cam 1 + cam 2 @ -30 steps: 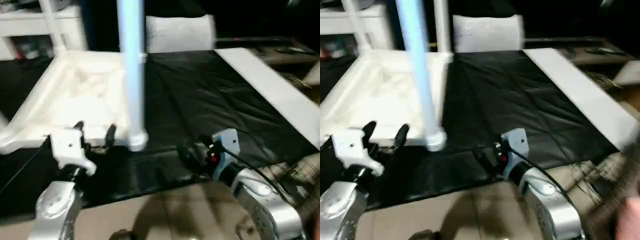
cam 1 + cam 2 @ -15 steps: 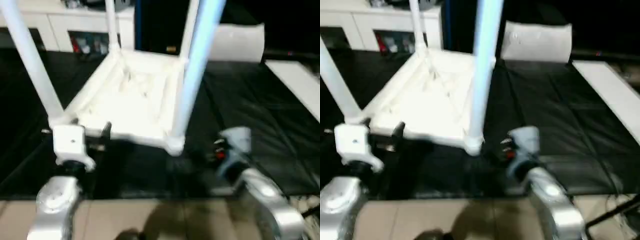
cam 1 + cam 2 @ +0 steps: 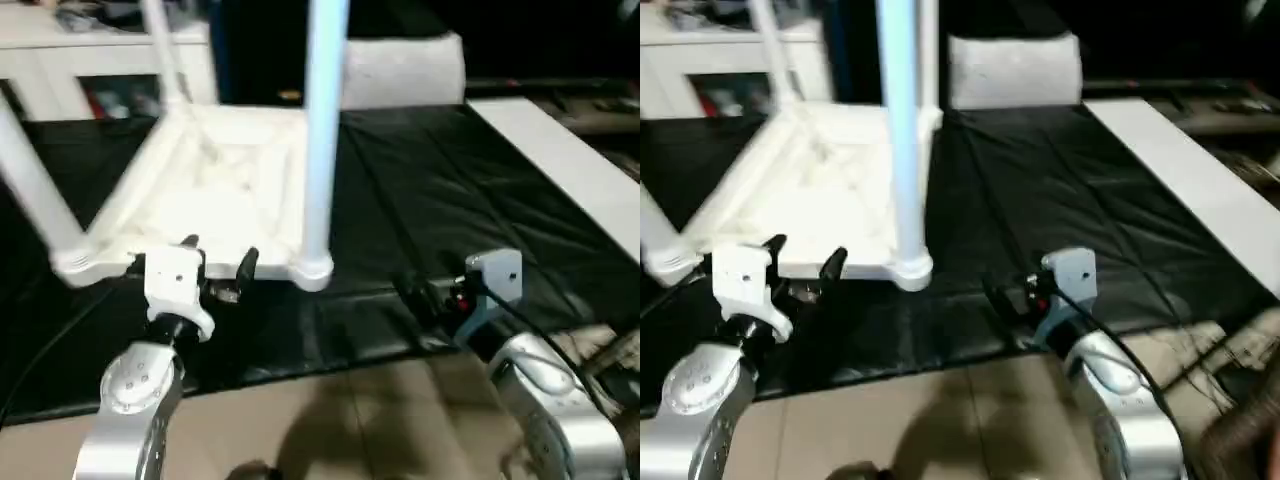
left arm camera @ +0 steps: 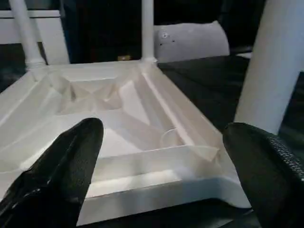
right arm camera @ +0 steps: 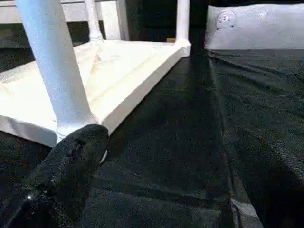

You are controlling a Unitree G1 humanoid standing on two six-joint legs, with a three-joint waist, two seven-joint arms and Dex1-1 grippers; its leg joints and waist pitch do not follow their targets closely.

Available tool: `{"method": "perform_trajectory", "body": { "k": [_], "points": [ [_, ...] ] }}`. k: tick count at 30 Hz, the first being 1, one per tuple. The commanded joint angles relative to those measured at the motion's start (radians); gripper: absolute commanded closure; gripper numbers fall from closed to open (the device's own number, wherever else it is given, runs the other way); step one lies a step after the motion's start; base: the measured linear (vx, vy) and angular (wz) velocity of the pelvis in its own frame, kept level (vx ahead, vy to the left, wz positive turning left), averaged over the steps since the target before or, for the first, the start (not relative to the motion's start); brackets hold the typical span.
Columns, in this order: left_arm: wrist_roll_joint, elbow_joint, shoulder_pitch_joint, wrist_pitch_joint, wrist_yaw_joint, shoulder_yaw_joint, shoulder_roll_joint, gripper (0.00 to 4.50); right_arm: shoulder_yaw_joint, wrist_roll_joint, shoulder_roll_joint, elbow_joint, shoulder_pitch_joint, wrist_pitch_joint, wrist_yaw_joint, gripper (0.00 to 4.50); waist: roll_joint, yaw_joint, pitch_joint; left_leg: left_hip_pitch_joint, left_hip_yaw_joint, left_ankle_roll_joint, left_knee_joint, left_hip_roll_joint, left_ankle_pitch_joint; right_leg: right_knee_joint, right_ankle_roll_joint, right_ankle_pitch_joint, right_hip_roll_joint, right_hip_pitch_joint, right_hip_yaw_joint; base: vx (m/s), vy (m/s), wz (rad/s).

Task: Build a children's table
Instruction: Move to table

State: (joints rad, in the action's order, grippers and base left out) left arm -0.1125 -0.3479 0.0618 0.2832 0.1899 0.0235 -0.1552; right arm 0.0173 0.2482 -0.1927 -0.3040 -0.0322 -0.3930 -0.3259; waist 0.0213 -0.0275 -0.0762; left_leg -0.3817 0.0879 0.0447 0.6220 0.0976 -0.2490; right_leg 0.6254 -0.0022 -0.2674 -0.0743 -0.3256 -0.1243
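The children's table (image 3: 225, 185) lies upside down on the black-covered work table, ribbed underside up, with white legs rising from its corner sockets. The near right leg (image 3: 322, 130) stands in its socket (image 3: 312, 268). My left gripper (image 3: 220, 255) is open just in front of the top's near edge, and in the left wrist view its fingers (image 4: 71, 161) frame the ribbed underside (image 4: 123, 109). My right gripper (image 3: 420, 292) hovers low over the black cover, right of that socket, open and holding nothing. One of its fingers (image 5: 71, 161) points toward the near right leg (image 5: 54, 66).
A white cabinet (image 3: 60, 60) stands at the back left. A pale grey padded package (image 3: 400, 65) lies behind the table. A long white board (image 3: 560, 160) runs along the right side of the black cover (image 3: 440, 200). Beige floor (image 3: 330, 420) shows below the work table's front edge.
The whole picture has shifted with the head. Both grippers stay open near the table top's front edge, and nothing was taken hold of or let go.
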Motion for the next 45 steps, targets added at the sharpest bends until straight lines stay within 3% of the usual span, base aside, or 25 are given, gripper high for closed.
{"method": "perform_trajectory", "body": {
  "k": [1, 2, 3, 4, 6, 8, 9, 10, 11, 13, 14, 16, 17, 19, 21, 22, 23, 24, 27, 30, 36, 38, 41, 43, 45],
  "points": [
    [-0.024, 0.001, 0.003, 0.006, -0.002, 0.013, 0.01, 0.06, 0.009, -0.001, -0.011, -0.015, 0.017, -0.044, 0.008, 0.0, -0.026, -0.008, 0.033, 0.001, -0.06, 0.12, -0.143, 0.099, -0.651, -0.091, -0.051, -0.499, -0.112, -0.002, 0.104, 0.019, -0.053, 0.07],
    [-0.024, 0.001, 0.005, 0.006, -0.003, 0.014, 0.011, 0.06, 0.01, 0.0, -0.012, -0.016, 0.016, -0.047, 0.007, 0.0, -0.043, -0.017, 0.024, 0.098, -0.028, 0.044, 0.062, 0.048, -0.293, -0.239, -0.057, -0.9, -0.206, -0.1, 0.119, 0.019, -0.053, 0.07],
    [-0.023, 0.003, 0.013, 0.0, -0.004, 0.017, 0.013, 0.06, 0.019, 0.009, -0.02, -0.025, 0.012, -0.065, -0.004, 0.0, -0.03, -0.014, 0.024, 0.048, -0.037, 0.002, 0.08, 0.052, -0.057, -0.218, -0.066, -0.914, -0.22, -0.03, 0.108, 0.031, -0.012, -0.2],
    [-0.023, 0.003, 0.013, 0.0, -0.004, 0.017, 0.013, 0.06, 0.019, 0.009, -0.02, -0.025, 0.012, -0.065, -0.004, 0.0, -0.024, -0.013, 0.017, 0.037, -0.037, 0.013, 0.054, 0.069, -0.087, -0.21, -0.057, -0.899, -0.207, -0.009, 0.08, 0.044, 0.055, -0.28],
    [-0.015, -0.005, 0.03, -0.002, -0.008, 0.01, 0.017, 0.06, 0.017, 0.011, -0.013, -0.018, 0.007, -0.056, -0.007, 0.0, 0.004, 0.024, 0.014, 0.045, -0.086, 0.09, -0.126, 0.15, -0.86, -0.095, 0.001, -0.575, -0.053, 0.019, -0.017, 0.037, 0.053, -0.17],
    [-0.012, -0.016, 0.045, 0.0, -0.015, 0.005, 0.021, 0.06, 0.014, 0.02, -0.004, -0.015, 0.007, -0.064, -0.005, 0.0, 0.04, -0.024, 0.024, 0.007, -0.043, 0.056, -0.226, 0.145, -1.068, 0.103, -0.037, -0.192, 0.007, 0.085, 0.001, 0.0, 0.0, 0.0],
    [-0.012, -0.019, 0.048, 0.0, -0.017, 0.005, 0.022, 0.06, 0.015, 0.019, -0.004, -0.016, 0.007, -0.066, -0.004, 0.0, 0.012, -0.016, 0.017, 0.039, -0.032, 0.017, -0.209, 0.147, -0.997, 0.089, -0.029, -0.28, -0.018, 0.065, 0.051, 0.065, -0.043, 0.04],
    [-0.01, -0.023, 0.054, 0.002, -0.02, 0.005, 0.023, 0.06, 0.016, 0.016, -0.004, -0.017, 0.008, -0.067, -0.001, 0.0, -0.005, -0.018, 0.025, 0.06, -0.018, 0.02, -0.164, 0.126, -0.92, 0.019, -0.03, -0.438, -0.044, 0.051, 0.082, 0.147, -0.078, -0.04],
    [-0.008, -0.026, 0.059, 0.001, -0.023, 0.005, 0.024, 0.06, 0.015, 0.021, -0.001, -0.017, 0.009, -0.069, 0.0, 0.0, -0.047, -0.02, 0.002, 0.088, 0.022, -0.024, 0.052, 0.064, -0.503, -0.204, -0.068, -1.028, -0.181, 0.001, 0.134, 0.147, -0.078, -0.04],
    [-0.004, -0.03, 0.062, 0.0, -0.028, 0.005, 0.026, 0.06, 0.022, 0.012, -0.013, -0.016, 0.01, -0.071, -0.006, 0.0, -0.041, -0.052, 0.033, -0.032, -0.017, -0.073, 0.121, 0.072, -0.08, -0.199, -0.134, -0.95, -0.229, 0.141, 0.206, 0.198, -0.01, -0.08],
    [-0.003, -0.031, 0.063, -0.001, -0.029, 0.006, 0.026, 0.06, 0.024, 0.012, -0.017, -0.017, 0.011, -0.076, -0.008, 0.0, -0.035, -0.062, 0.026, -0.029, -0.011, -0.076, 0.052, 0.088, -0.068, -0.18, -0.168, -0.743, -0.161, 0.127, 0.154, 0.184, 0.012, -0.02],
    [0.0, -0.033, 0.065, -0.003, -0.033, 0.008, 0.027, 0.06, 0.022, 0.021, -0.016, -0.019, 0.008, -0.091, -0.014, 0.0, 0.025, -0.042, 0.061, 0.113, -0.002, -0.026, -0.083, 0.133, -0.085, -0.103, -0.154, -0.414, -0.003, 0.063, 0.085, 0.185, 0.044, 0.04],
    [0.001, -0.035, 0.067, -0.004, -0.035, 0.009, 0.027, 0.06, 0.022, 0.021, -0.016, -0.019, 0.006, -0.093, -0.016, 0.0, -0.001, 0.013, 0.068, 0.171, -0.13, -0.126, -0.154, 0.24, -0.17, 0.065, -0.07, -0.182, 0.019, -0.014, 0.055, 0.202, 0.044, -0.08],
    [0.002, -0.038, 0.07, -0.004, -0.039, 0.01, 0.027, 0.06, 0.021, 0.019, -0.016, -0.019, 0.003, -0.09, -0.016, 0.0, 0.006, 0.023, 0.099, 0.23, -0.143, -0.416, -0.097, 0.248, -0.006, 0.118, 0.051, -0.097, -0.02, -0.111, 0.078, 0.213, -0.022, 0.0],
    [0.007, -0.042, 0.074, -0.005, -0.044, 0.012, 0.028, 0.06, 0.013, 0.034, -0.014, -0.025, -0.004, -0.083, -0.021, 0.0, -0.017, 0.023, 0.089, 0.158, -0.04, -0.501, -0.087, 0.177, 0.218, 0.082, 0.059, 0.074, -0.035, -0.137, 0.098, 0.195, -0.054, 0.09],
    [0.009, -0.043, 0.075, -0.005, -0.046, 0.011, 0.028, 0.06, 0.014, 0.034, -0.016, -0.027, -0.006, -0.08, -0.022, 0.0, -0.036, 0.014, 0.082, 0.124, 0.019, -0.436, -0.065, 0.11, 0.15, 0.005, 0.006, 0.157, -0.037, -0.107, 0.108, 0.145, -0.081, 0.08],
    [0.011, -0.046, 0.076, -0.006, -0.048, 0.011, 0.028, 0.06, 0.014, 0.032, -0.016, -0.023, -0.008, -0.075, -0.02, 0.0, -0.103, -0.003, 0.093, 0.05, 0.075, -0.319, -0.01, -0.006, -0.084, -0.084, -0.025, 0.051, -0.056, 0.001, 0.185, 0.145, -0.081, 0.08],
    [0.011, -0.045, 0.076, -0.009, -0.049, 0.012, 0.028, 0.06, 0.009, 0.026, -0.013, -0.017, -0.008, -0.067, -0.01, 0.0, -0.093, -0.035, 0.084, 0.007, 0.02, -0.22, 0.081, 0.005, -0.1, -0.124, -0.165, -0.073, -0.185, 0.068, 0.282, 0.152, -0.062, -0.02],
    [0.01, -0.044, 0.074, -0.001, -0.058, 0.02, 0.032, 0.06, -0.01, 0.022, -0.006, -0.005, -0.008, -0.055, 0.01, 0.0, -0.067, -0.041, 0.082, -0.006, -0.009, -0.03, -0.021, 0.046, 0.258, -0.028, -0.211, 0.629, -0.088, 0.048, 0.154, 0.138, -0.046, -0.1],
    [-0.006, -0.044, 0.072, -0.008, -0.052, 0.035, 0.03, 0.06, -0.021, 0.037, -0.001, -0.01, -0.012, -0.024, -0.013, 0.0, -0.012, -0.039, 0.099, 0.012, -0.014, -0.02, -0.042, 0.085, 0.326, -0.006, -0.145, 0.603, -0.033, 0.024, 0.123, 0.087, 0.005, -0.11],
    [-0.01, -0.046, 0.079, 0.007, -0.036, 0.037, 0.013, 0.06, 0.02, 0.015, -0.023, -0.004, -0.011, -0.01, -0.041, 0.0, -0.012, -0.033, 0.074, 0.021, -0.013, 0.012, -0.085, 0.113, -0.067, -0.06, -0.186, 0.131, -0.058, 0.019, 0.133, -0.009, 0.001, 0.01],
    [0.031, -0.054, 0.083, 0.002, -0.036, 0.026, -0.011, 0.06, 0.034, 0.007, -0.02, 0.006, -0.002, -0.024, -0.039, 0.0, -0.01, -0.037, 0.063, -0.03, -0.058, -0.138, -0.093, 0.072, -0.126, -0.082, -0.182, -0.042, -0.087, 0.045, 0.07, -0.055, -0.009, 0.3],
    [0.007, -0.061, 0.08, 0.018, -0.04, 0.04, 0.004, 0.06, 0.045, 0.001, -0.015, 0.014, 0.0, -0.012, -0.046, 0.0, 0.026, -0.006, 0.056, -0.011, -0.153, -0.057, -0.134, 0.109, -0.412, -0.061, -0.193, -0.235, -0.029, 0.042, 0.017, -0.047, -0.031, 0.56],
    [-0.036, -0.063, 0.076, 0.033, -0.043, 0.061, 0.026, 0.06, 0.051, 0.003, -0.015, 0.018, 0.0, -0.007, -0.051, 0.0, 0.04, 0.011, 0.061, 0.043, -0.268, -0.06, -0.182, 0.146, -0.497, 0.021, -0.219, -0.188, 0.016, 0.012, 0.03, -0.001, -0.094, 0.68],
    [-0.032, -0.065, 0.075, 0.033, -0.049, 0.069, 0.02, 0.06, 0.051, 0.009, -0.011, 0.024, -0.003, -0.001, -0.049, 0.0, 0.021, -0.018, 0.038, -0.029, -0.236, -0.067, -0.155, 0.032, -0.409, -0.022, -0.199, -0.168, -0.032, 0.013, 0.111, -0.014, -0.14, 0.76]
  ]
}}
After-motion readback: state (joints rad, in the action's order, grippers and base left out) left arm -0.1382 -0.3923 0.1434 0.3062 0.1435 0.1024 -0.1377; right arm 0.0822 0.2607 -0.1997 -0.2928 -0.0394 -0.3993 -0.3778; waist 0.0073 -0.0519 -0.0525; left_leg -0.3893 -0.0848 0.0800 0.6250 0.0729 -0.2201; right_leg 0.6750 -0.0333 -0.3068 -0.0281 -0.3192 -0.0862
